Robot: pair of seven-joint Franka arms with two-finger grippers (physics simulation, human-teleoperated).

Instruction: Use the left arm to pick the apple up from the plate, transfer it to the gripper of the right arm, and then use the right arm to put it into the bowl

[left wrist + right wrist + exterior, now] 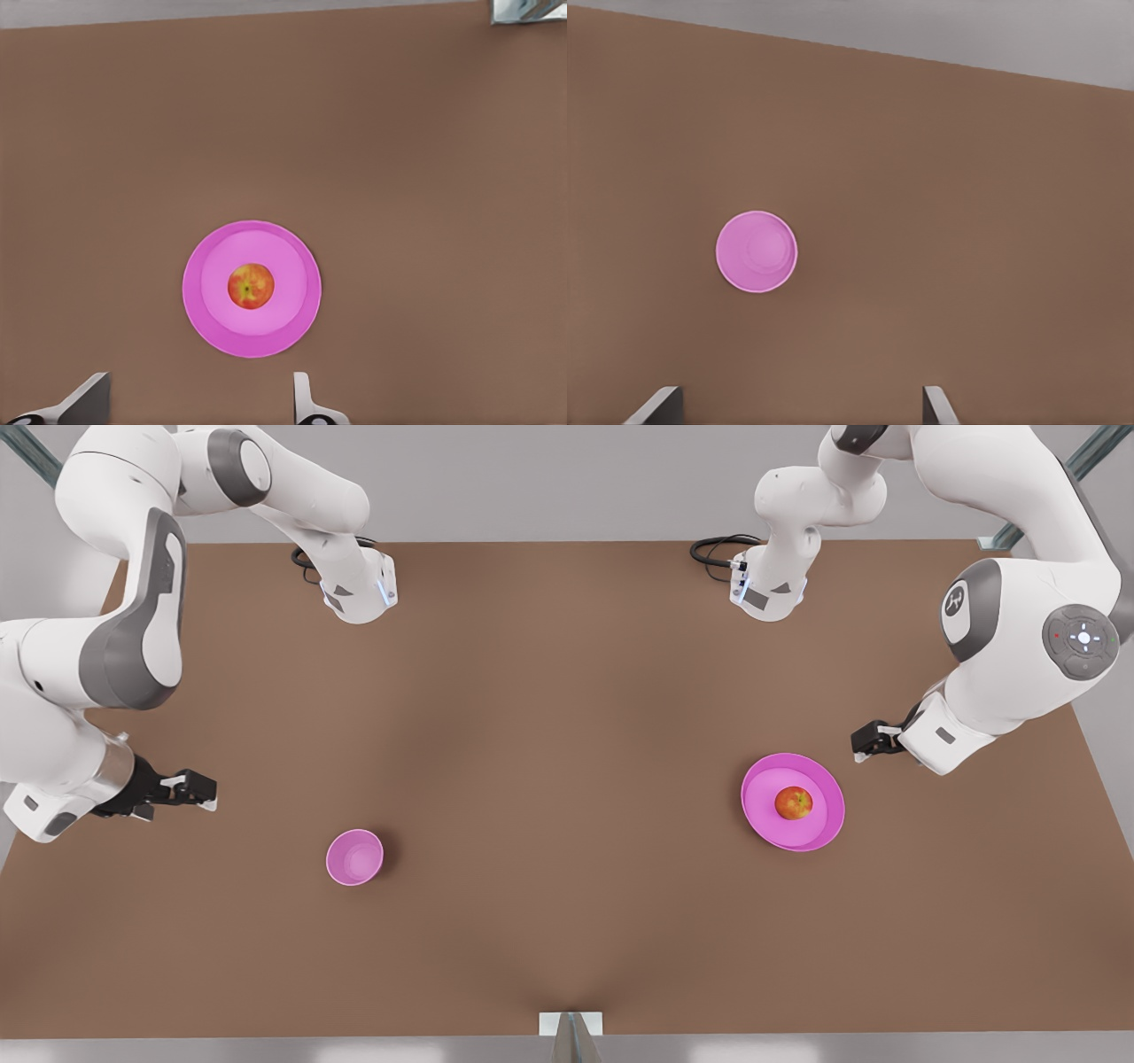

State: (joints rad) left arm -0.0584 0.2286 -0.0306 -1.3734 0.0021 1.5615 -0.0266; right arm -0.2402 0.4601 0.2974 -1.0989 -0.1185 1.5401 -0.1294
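Note:
The red-orange apple [794, 803] [251, 286] lies in the middle of the wide pink plate [764, 815] [205, 305], on the front view's right. My left gripper [859, 743] [197, 403] hovers just beyond the plate's rim on that side, open and holding nothing. The small deep pink bowl [354, 856] [756, 251] stands on the front view's left with nothing in it. My right gripper [205, 791] [797, 407] waits apart from the bowl near the table's left edge, its fingers [657, 404] spread open.
The brown table [567, 717] spreads wide between bowl and plate. Both arm bases and black cables [722, 549] sit along the far edge. A small white bracket [570, 1024] stands at the middle of the near edge.

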